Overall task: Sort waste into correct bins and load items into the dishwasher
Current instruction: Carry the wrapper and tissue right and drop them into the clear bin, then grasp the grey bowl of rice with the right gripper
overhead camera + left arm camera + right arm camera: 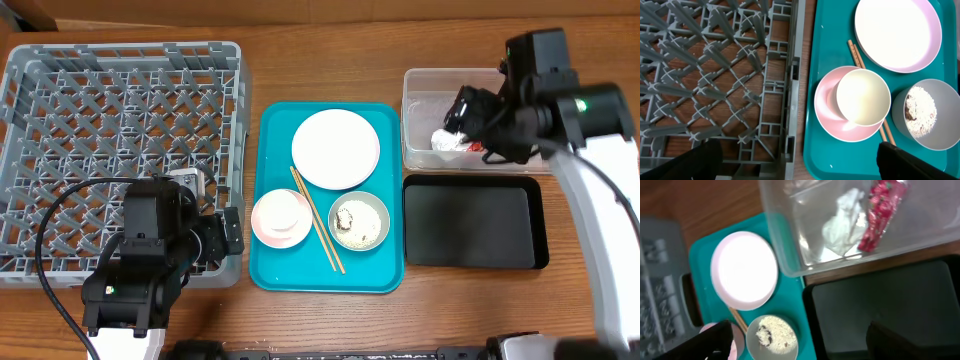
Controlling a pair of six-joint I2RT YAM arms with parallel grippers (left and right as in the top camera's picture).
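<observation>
In the clear tub (785, 240) lie tissue (842, 225) and wrapper (880, 215) — left tool (800, 162), right tool (805, 340) both wide.

Black left arm (145, 255) and right arm (530, 95), white links (612, 210), black cables (50, 235).

The gripper (799, 330) is seen with its fingers spread wide, nothing held between them. Ahead of it a clear tub (785, 255) is set on the table (690, 200), with a tissue (842, 225) and a red wrapper (881, 212) side by side inside. A black tray (880, 297) lies near one finger. By the other finger, a grey bowl (772, 336) of rice, chopsticks (738, 318) and a plate (744, 270) are carried on a teal tray (700, 247).
</observation>
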